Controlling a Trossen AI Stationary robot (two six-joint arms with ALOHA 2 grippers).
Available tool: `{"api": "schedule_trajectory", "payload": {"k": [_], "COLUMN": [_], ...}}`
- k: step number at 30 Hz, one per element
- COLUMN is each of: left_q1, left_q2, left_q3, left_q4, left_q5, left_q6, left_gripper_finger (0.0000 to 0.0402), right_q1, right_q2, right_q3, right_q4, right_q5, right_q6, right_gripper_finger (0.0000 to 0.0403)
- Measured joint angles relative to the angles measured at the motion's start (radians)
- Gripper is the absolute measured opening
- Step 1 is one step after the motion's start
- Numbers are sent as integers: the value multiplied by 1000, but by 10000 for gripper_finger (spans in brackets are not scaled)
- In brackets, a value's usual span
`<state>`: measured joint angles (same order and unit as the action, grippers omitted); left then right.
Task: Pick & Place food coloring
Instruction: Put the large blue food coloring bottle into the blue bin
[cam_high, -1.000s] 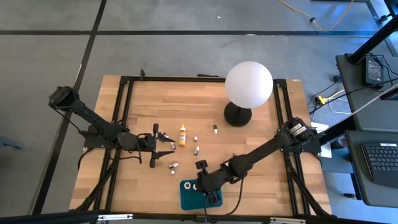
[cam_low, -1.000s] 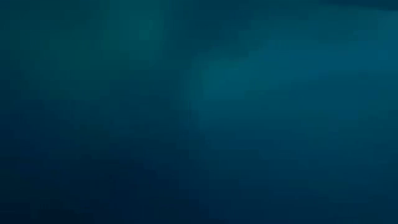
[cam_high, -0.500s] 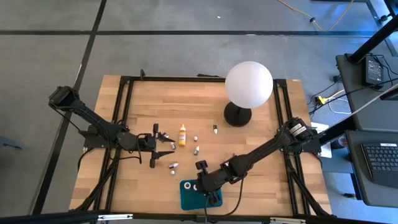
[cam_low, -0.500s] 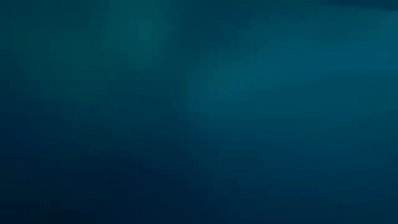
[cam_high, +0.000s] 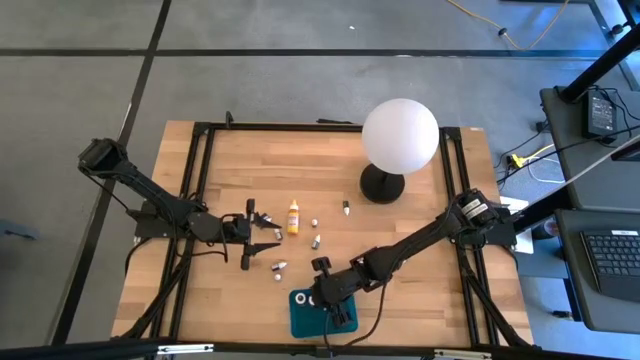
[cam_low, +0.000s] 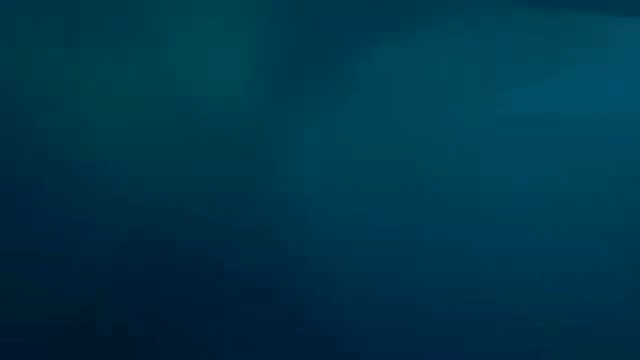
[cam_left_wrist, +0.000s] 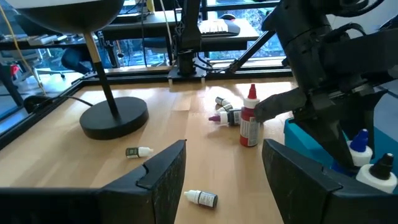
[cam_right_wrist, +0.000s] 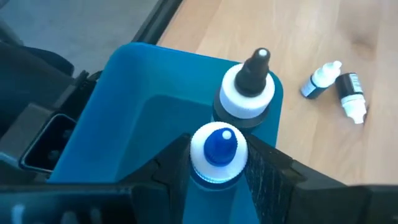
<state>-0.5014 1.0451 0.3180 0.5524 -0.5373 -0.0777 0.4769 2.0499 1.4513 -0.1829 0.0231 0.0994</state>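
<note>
My right arm is creeping slightly along the table's near edge compared with a second ago, its wrist now sitting a touch further over the teal tray (cam_high: 303, 312); nothing else on the table is shifting. My right gripper (cam_right_wrist: 219, 163) is clamping a blue-tipped, white-capped bottle (cam_right_wrist: 217, 148) upright between its jaws, hovering inside the tray at the near edge of the table. A second bottle with a black tip (cam_right_wrist: 247, 90) is already standing in the tray just beyond it.

My left gripper (cam_left_wrist: 224, 165) is waiting with its jaws wide and empty toward the left side of the table, facing the loose bottles. The rest of the food coloring is lying mid-table: a yellow bottle (cam_high: 293, 216) lying on its side, a red-capped bottle (cam_left_wrist: 249, 117) upright, and several small ones on their sides (cam_high: 279, 267) between them and the tray. The globe lamp (cam_high: 399, 135) is standing near the far right corner.

To place this one well, I am judging that I should lower it straight down until its base is resting on the tray floor, keeping clear of the black-tipped neighbour so I am not tipping it, and only then be easing my jaws apart.
</note>
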Motion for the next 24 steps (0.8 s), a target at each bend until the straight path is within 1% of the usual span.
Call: {"api": "schedule_trajectory", "payload": {"k": [9, 11, 19, 24], "left_q1": [0, 0, 0, 0], "left_q2": [0, 0, 0, 0], "left_q3": [0, 0, 0, 0], "left_q4": [-6, -6, -6, -6], "left_q5": [0, 0, 0, 0], "left_q6": [-6, -6, -6, -6], "left_gripper_finger": [207, 207, 207, 207], "right_q1": [-3, -3, -3, -3], "right_q2": [1, 1, 2, 5], "right_q3": [0, 0, 0, 16], "right_q4": [2, 1, -1, -16], "right_q5": [-10, -10, -5, -6], "right_q6": [-29, -29, -27, -34], "right_gripper_finger": [145, 158, 236, 256]}}
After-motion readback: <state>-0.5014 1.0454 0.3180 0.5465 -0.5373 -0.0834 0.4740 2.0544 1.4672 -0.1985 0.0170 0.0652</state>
